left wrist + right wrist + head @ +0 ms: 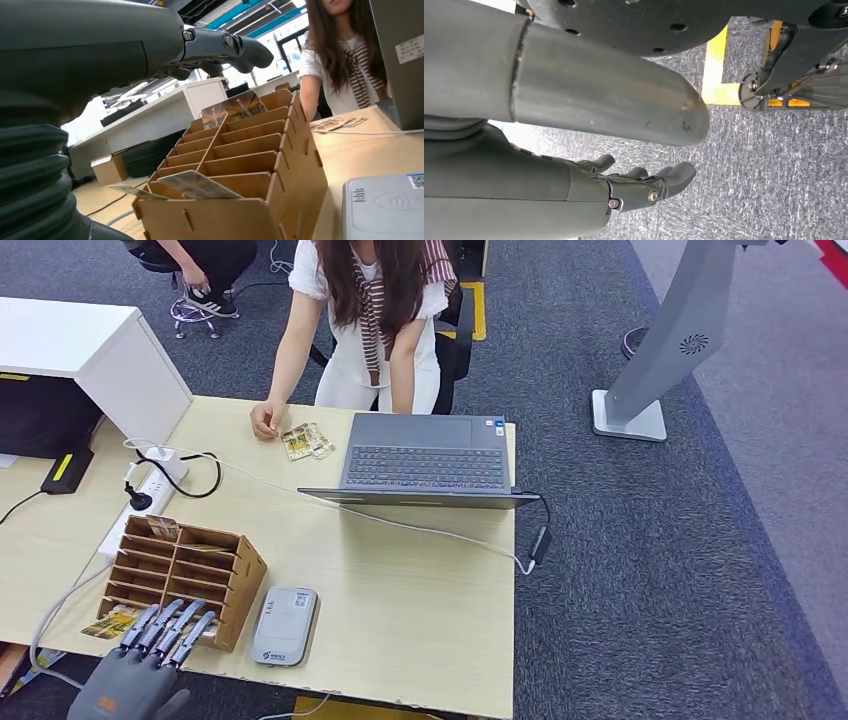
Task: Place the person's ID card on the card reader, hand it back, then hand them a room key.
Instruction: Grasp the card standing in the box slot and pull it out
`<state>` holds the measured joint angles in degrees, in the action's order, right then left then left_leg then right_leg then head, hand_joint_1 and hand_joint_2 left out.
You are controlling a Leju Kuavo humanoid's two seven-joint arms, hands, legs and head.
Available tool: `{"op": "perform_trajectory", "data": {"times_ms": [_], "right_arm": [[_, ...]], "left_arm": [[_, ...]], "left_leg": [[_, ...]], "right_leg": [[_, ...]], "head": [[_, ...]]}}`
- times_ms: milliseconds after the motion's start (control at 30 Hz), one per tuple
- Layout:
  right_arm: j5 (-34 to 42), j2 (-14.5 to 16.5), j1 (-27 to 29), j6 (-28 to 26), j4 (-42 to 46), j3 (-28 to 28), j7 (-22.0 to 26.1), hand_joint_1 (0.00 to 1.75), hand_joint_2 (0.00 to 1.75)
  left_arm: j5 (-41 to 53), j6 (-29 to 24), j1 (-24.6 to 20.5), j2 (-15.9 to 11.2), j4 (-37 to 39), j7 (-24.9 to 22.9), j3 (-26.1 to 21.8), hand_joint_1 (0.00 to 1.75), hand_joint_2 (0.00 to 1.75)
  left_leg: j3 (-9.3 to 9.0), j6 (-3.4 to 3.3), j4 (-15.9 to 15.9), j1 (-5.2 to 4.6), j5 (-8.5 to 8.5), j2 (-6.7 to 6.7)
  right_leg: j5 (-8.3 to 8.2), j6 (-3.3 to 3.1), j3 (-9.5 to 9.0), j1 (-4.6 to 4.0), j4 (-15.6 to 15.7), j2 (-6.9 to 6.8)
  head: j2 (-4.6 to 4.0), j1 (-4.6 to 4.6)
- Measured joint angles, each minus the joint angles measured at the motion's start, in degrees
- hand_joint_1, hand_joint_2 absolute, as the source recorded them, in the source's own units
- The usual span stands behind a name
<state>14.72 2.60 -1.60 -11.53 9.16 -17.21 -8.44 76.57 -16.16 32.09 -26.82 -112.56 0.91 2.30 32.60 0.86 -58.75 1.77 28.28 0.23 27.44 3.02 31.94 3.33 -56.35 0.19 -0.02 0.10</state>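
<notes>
The head view looks steeply down on the pale wooden desk (400, 580). The left wrist view sits low and close beside the brown slotted wooden card rack (240, 165), shared with the head view. The right wrist view faces grey carpet (774, 175).

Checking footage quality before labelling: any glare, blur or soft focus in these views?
Head view: even light, sharp, soft shadows under the laptop. Left wrist view: windows behind blow out white, left hand close and soft. Right wrist view: right hand fairly sharp, pale glare at the picture's edge.
</notes>
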Motion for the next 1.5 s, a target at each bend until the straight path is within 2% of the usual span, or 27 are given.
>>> {"op": "perform_trajectory", "data": {"times_ms": [100, 167, 300, 433, 767, 933, 1133, 1500], "right_arm": [[0.0, 0.1, 0.0, 0.0, 0.0, 0.2, 0.1, 0.00, 0.00], [0.0, 0.3, 0.0, 0.1, 0.0, 0.2, 0.1, 0.00, 0.00], [-0.1, 0.5, 0.0, 0.2, 0.0, 0.2, 0.1, 0.00, 0.00], [-0.2, 0.6, 0.0, 0.2, 0.0, 0.2, 0.0, 0.00, 0.00], [-1.0, 0.6, 0.0, 0.6, 0.0, 0.2, -0.2, 0.00, 0.00], [-1.1, 0.6, 0.0, 1.0, 0.0, 0.2, -0.2, 0.00, 0.00], [-1.3, 0.6, 0.0, 1.1, 0.0, 0.0, -0.3, 0.00, 0.00], [-1.3, 0.6, 0.0, 1.2, 0.0, -0.1, -0.4, 0.00, 0.00]], "left_arm": [[-0.4, -1.3, 0.1, -0.6, 0.0, -0.7, 0.1, 0.00, 1.75], [-0.5, -3.5, -0.2, -0.2, 0.3, -1.0, 0.1, 0.00, 1.75], [-0.8, -8.3, -1.8, 2.4, 1.9, -0.2, 0.1, 0.00, 1.75], [-1.4, -10.2, -3.6, 5.2, 4.0, 1.5, -0.4, 0.00, 1.75], [-1.6, -8.4, -6.3, 9.3, 8.0, 3.0, -3.2, 0.00, 1.75], [-0.9, -7.2, -8.3, 12.4, 11.0, 5.8, -7.7, 0.00, 1.75], [-0.8, -7.5, -9.8, 15.6, 12.8, 6.8, -12.7, 0.00, 1.75], [-1.2, -7.4, -10.5, 18.4, 14.1, 8.2, -17.1, 0.00, 1.75]], "left_leg": [[0.00, 0.00, 0.0, -0.01, 0.00, -0.02], [0.00, 0.00, 0.0, -0.02, 0.00, -0.02], [-0.02, 0.00, 0.0, -0.02, 0.00, -0.03], [-0.03, 0.00, 0.0, -0.02, 0.00, -0.02], [-0.03, 0.00, 0.0, -0.01, 0.00, -0.02], [-0.03, 0.00, 0.0, -0.01, 0.00, -0.02], [-0.03, 0.00, 0.0, -0.01, 0.00, -0.02], [-0.03, 0.00, 0.0, -0.01, 0.00, -0.02]], "right_leg": [[-0.01, 0.00, -0.02, 0.01, 0.0, 0.00], [-0.01, 0.01, -0.03, 0.01, 0.0, 0.00], [-0.02, 0.01, -0.04, 0.01, 0.0, 0.00], [-0.02, 0.01, -0.04, 0.00, 0.0, 0.00], [-0.02, 0.01, -0.04, 0.00, 0.0, 0.00], [-0.02, 0.01, -0.04, 0.00, 0.0, 0.00], [-0.02, 0.01, -0.04, 0.00, 0.0, 0.01], [-0.02, 0.01, -0.03, 0.00, 0.0, 0.01]], "head": [[0.00, 0.01], [0.00, 0.01], [0.00, 0.01], [0.00, 0.01], [0.00, 0.01], [0.00, 0.01], [0.00, 0.00], [0.00, 0.01]]}}
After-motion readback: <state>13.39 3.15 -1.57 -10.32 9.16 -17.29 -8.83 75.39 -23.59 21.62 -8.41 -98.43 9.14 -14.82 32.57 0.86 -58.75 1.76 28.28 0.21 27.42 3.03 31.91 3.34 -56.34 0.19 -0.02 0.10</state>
